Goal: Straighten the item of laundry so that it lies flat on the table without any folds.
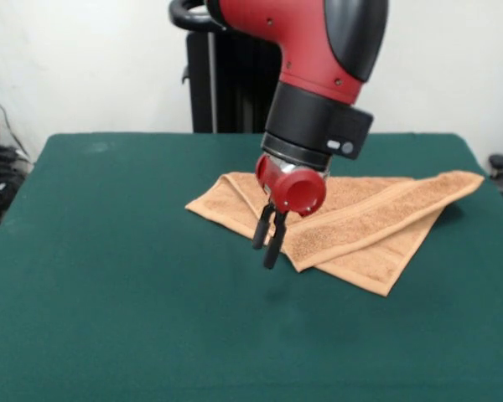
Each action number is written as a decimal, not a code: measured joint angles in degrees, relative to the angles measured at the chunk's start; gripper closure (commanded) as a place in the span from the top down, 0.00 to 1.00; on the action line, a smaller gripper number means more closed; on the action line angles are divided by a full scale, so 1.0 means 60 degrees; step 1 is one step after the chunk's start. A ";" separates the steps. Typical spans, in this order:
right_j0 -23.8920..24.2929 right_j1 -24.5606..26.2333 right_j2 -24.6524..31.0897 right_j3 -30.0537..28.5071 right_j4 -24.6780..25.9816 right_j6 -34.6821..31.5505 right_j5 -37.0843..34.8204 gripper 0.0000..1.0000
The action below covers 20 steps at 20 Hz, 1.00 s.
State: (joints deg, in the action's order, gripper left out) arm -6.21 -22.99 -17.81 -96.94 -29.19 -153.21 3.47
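At the centre of the dark green table [109, 318], front view, read from left to right. The left half of the table is bare felt. Next comes the gripper [267, 243], hanging from the red and black arm [318, 75] that descends from twelve o'clock; its two black fingers [260, 228] point down and slightly toward seven o'clock, spread open with nothing between them, tips above the cloth-covered surface and seemingly just off the towel's near-left border. The orange-tan towel [377, 222] lies from the fingers toward three o'clock, reaching almost to the table's right edge. It is not flat: one layer is doubled over another, giving a rough triangle whose long axis runs from about nine o'clock, low and left, to two o'clock, where a pointed corner [469, 180] lifts a little. A woven band [377, 219] follows that axis. The folded corner nearest the fingers sits at their four o'clock, just beside them. The fold remains to be opened, so the task appears far from done; the coming move likely depends on reaching that near corner and drawing the upper layer back.
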 measured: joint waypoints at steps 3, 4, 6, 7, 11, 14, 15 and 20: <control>0.0011 0.0104 0.0023 0.0053 0.0004 0.0000 0.0000 1.00; 0.0019 0.0130 0.0041 0.0055 0.0004 0.0000 0.0000 1.00; 0.0063 0.0161 0.0123 0.0054 0.0006 0.0000 0.0000 1.00; 0.0108 0.0166 0.0202 0.0054 0.0006 0.0000 -0.0002 1.00; 0.0324 0.0170 0.0556 0.0055 0.0004 0.0000 0.0000 1.00; 0.0434 0.0200 0.0818 0.0055 0.0004 0.0000 0.0000 1.00; 0.0442 0.0208 0.0865 0.0054 0.0004 0.0000 0.0000 1.00; 0.0443 0.0222 0.1092 0.0054 0.0004 0.0000 0.0000 1.00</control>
State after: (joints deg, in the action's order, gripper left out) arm -3.55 -21.66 -11.26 -96.62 -29.16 -153.21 3.47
